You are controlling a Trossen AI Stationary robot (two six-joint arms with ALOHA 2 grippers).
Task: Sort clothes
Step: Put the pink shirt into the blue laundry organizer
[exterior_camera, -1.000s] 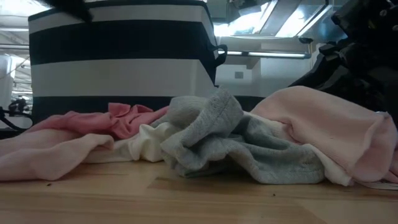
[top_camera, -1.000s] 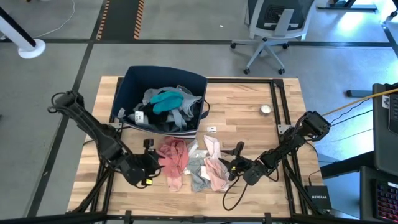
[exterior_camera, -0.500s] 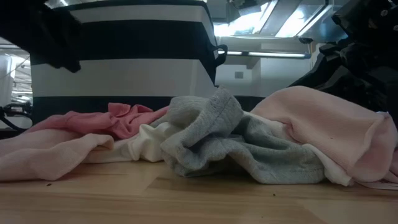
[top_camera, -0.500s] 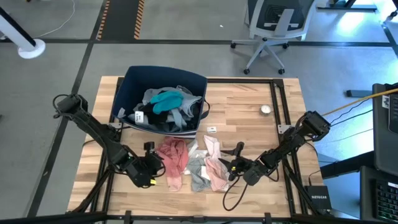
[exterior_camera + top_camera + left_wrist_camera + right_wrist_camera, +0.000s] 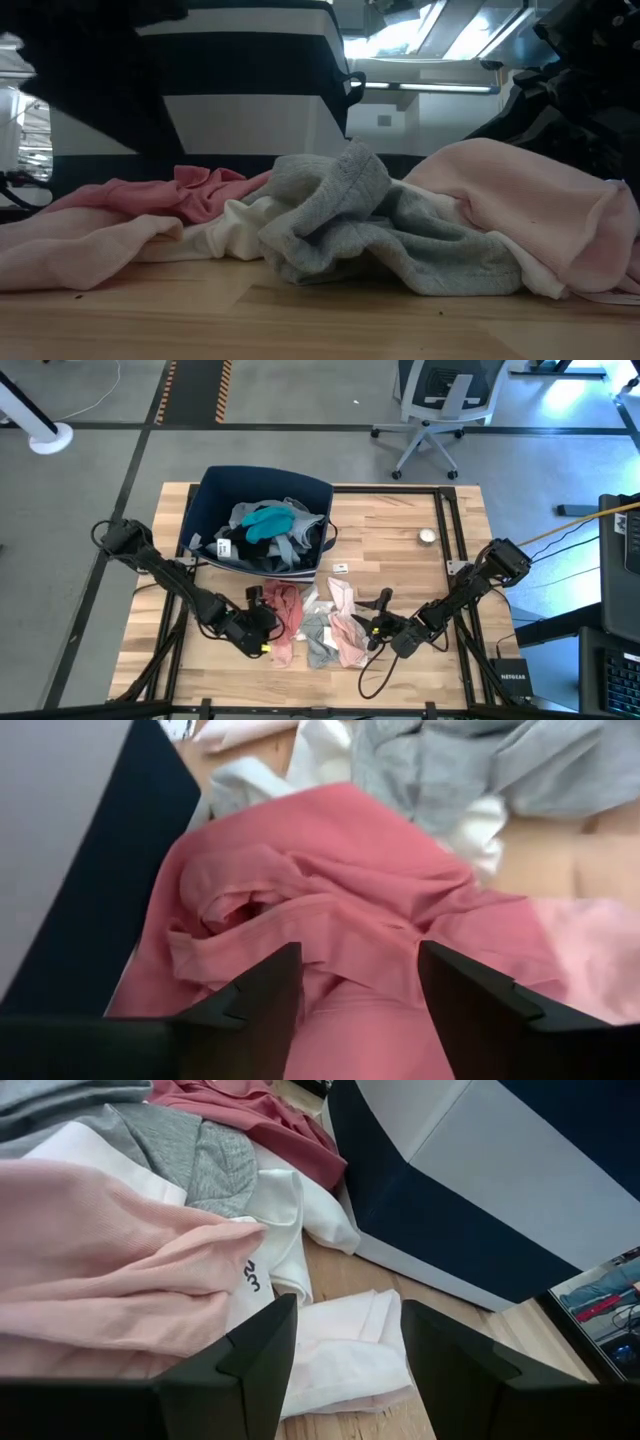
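Observation:
A coral pink garment (image 5: pixel 282 615) lies crumpled on the table's near half, and it also shows in the left wrist view (image 5: pixel 340 890). To its right lie a white piece (image 5: pixel 318 603), a grey piece (image 5: pixel 318 638) and a pale pink piece (image 5: pixel 346 632). My left gripper (image 5: pixel 262 628) is open just over the coral pink garment's left part, its fingers (image 5: pixel 268 988) standing on either side of a fold. My right gripper (image 5: pixel 372 630) is open at the pale pink piece's right edge (image 5: pixel 110 1260). The navy bin (image 5: pixel 262 520) holds a teal piece (image 5: pixel 268 520) and more clothes.
The striped bin (image 5: pixel 250 90) stands close behind the pile. A small white tag (image 5: pixel 340 568) and a small round object (image 5: pixel 427 536) lie on the wood to the right of the bin. Black frame rails (image 5: pixel 452 530) run along the table's right side.
My left gripper has gone toward the table's right edge and down, to the coral pink garment, and its arm now covers part of the low view's upper left. The clothes and my right gripper have kept still.

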